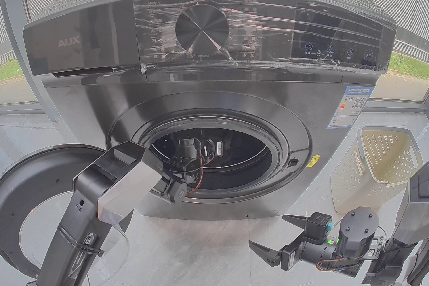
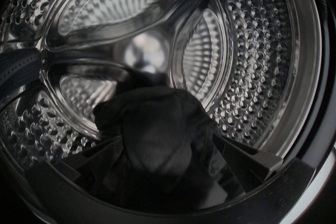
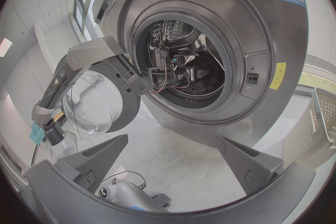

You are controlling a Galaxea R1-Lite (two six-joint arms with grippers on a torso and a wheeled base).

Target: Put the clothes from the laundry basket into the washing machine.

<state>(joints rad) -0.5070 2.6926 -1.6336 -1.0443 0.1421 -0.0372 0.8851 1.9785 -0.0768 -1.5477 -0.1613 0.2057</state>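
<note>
We see left end effector (image 2: 167, 137) inside the washing machine (image 1: 80, 108) drum (image 2: 259, 60), jaws wide, dark garment (image 2: 154, 112) slumped between them. Risk: cloth snags a finger (image 2: 245, 156) on pull-out and drags back over the rim (image 3: 231, 60). Our right end effector (image 3: 170, 136) hangs wide, empty, above floor (image 1: 201, 246).

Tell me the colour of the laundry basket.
The laundry basket is cream, with perforated walls; head view shows it best.

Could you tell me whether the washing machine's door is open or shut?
Open. The door is swung aside, and the left gripper is inside the drum with a dark garment.
</note>
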